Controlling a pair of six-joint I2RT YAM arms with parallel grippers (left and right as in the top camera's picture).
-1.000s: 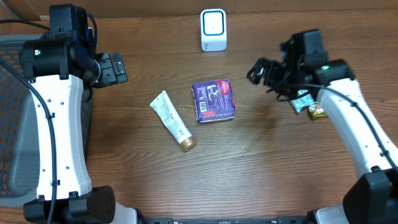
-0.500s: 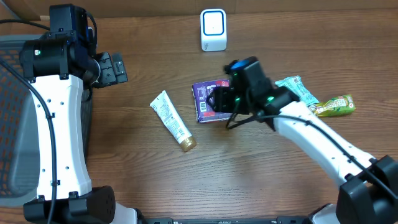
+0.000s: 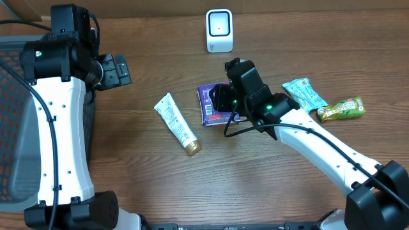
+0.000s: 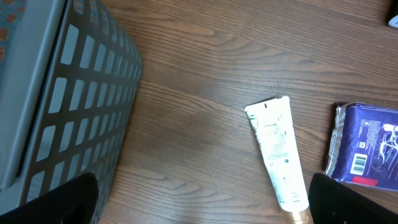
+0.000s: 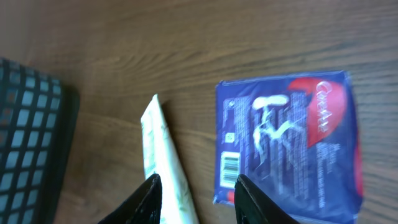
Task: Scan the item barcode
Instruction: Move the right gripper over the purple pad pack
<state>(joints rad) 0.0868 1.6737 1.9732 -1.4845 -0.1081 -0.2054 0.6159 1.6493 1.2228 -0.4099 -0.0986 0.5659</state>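
The item, a purple packet [image 3: 213,106] [image 5: 292,143], lies flat at the table's middle with its white barcode [image 5: 231,165] facing up near its left edge. The white scanner [image 3: 219,30] stands at the back centre. My right gripper [image 3: 223,100] [image 5: 199,200] hovers above the packet's left edge. Its jaws are partly apart with nothing between them; the wood, the tube and the packet's edge show under the gap. My left gripper [image 3: 119,70] [image 4: 202,200] is wide open and empty, up at the left near the basket.
A white tube with a gold cap [image 3: 177,124] [image 4: 277,149] [image 5: 165,168] lies left of the packet. A grey mesh basket [image 3: 13,128] [image 4: 62,93] stands at the left edge. A teal snack pack [image 3: 305,94] and a green one [image 3: 342,108] lie at the right.
My right arm swung from the snack packs at the right over to the purple packet, and its jaws narrowed. The left arm stayed still.
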